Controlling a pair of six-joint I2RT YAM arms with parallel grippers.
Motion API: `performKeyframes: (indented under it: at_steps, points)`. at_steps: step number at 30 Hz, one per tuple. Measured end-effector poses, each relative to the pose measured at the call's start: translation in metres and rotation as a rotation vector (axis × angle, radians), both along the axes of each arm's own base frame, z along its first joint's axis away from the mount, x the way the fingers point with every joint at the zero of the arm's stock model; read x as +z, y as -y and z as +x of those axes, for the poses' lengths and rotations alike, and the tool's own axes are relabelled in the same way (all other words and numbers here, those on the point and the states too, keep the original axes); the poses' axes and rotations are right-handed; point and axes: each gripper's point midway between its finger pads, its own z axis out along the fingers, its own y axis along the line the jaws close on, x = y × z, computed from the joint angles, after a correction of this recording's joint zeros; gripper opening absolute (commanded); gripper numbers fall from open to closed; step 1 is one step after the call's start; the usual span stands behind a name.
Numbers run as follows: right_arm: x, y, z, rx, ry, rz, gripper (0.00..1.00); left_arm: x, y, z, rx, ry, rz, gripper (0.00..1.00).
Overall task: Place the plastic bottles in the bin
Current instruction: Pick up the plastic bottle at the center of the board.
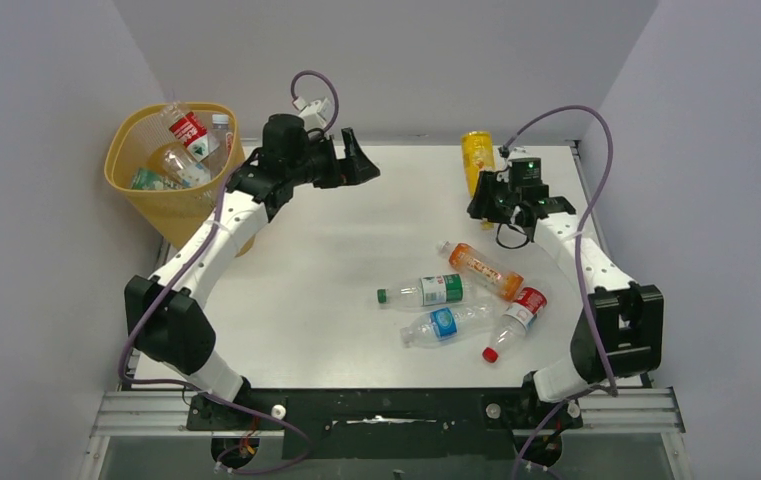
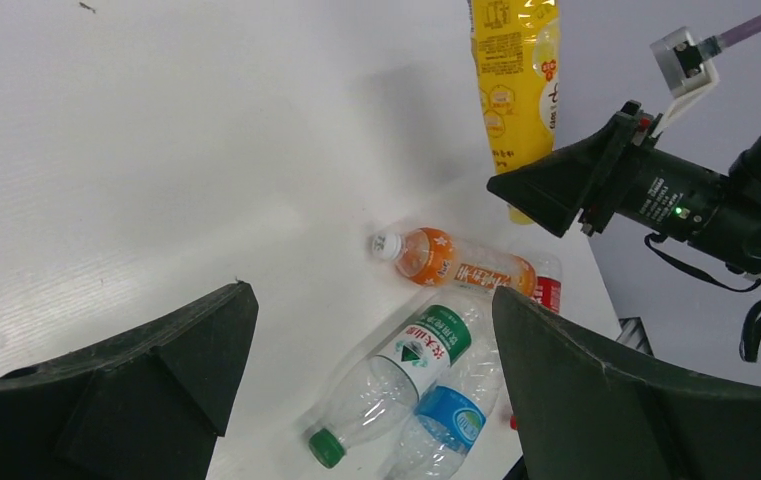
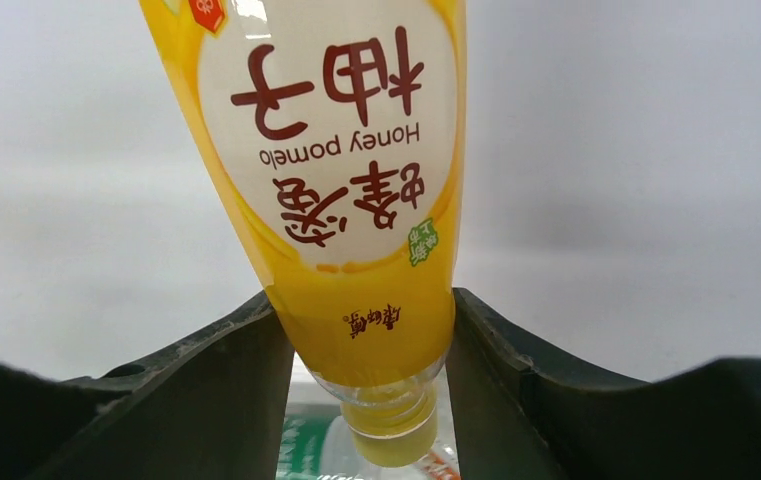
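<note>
The yellow bottle (image 3: 336,200) was at the far right of the worktop (image 1: 306,280), pinched at its shoulder by the right pincer (image 3: 371,340), cap end toward the wrist and base pointing away. I could not tell whether it hung clear of the surface. Four more plastic bottles lay in a loose cluster nearer the arms on the right: an orange one (image 1: 483,270), a green-labelled one (image 1: 426,291), a blue-labelled one (image 1: 446,324) and a red-labelled one (image 1: 516,315). Several bottles (image 1: 188,128) already sat in the bin (image 1: 121,160), which stood off the far left corner. The left pincer (image 1: 356,160) hovered near the middle of the worktop's far edge, spread wide with nothing in it, facing across toward the cluster. To my eye the step in hand was the pick-up of the yellow bottle. The bin was well apart from it, so the next move called for a long carry across the worktop, or a hand-over to the free left arm, before letting go above the rim.
</note>
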Motion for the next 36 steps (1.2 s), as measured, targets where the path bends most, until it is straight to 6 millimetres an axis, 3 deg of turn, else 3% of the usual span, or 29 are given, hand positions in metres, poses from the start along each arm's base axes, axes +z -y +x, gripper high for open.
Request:
performKeyframes:
  at_steps: [5,9,15,27,36]
  points:
    - [0.051,-0.049,-0.019,0.192,0.108,0.138,0.39,-0.001,0.008,0.001,-0.006,-0.01,-0.067,0.9]
    - [0.075,-0.087,-0.036,0.316,0.162,0.196,0.39,-0.005,0.013,-0.001,0.001,-0.031,-0.135,0.9]
    - [0.076,-0.128,-0.057,0.412,0.135,0.246,0.39,-0.004,0.015,-0.008,0.029,-0.044,-0.256,0.9]
    - [0.08,-0.18,-0.059,0.459,0.1,0.267,0.38,0.025,0.017,-0.021,0.047,0.047,-0.38,0.9]
    - [0.097,-0.218,-0.076,0.536,0.125,0.27,0.39,0.019,0.014,-0.016,0.095,0.065,-0.354,0.9]
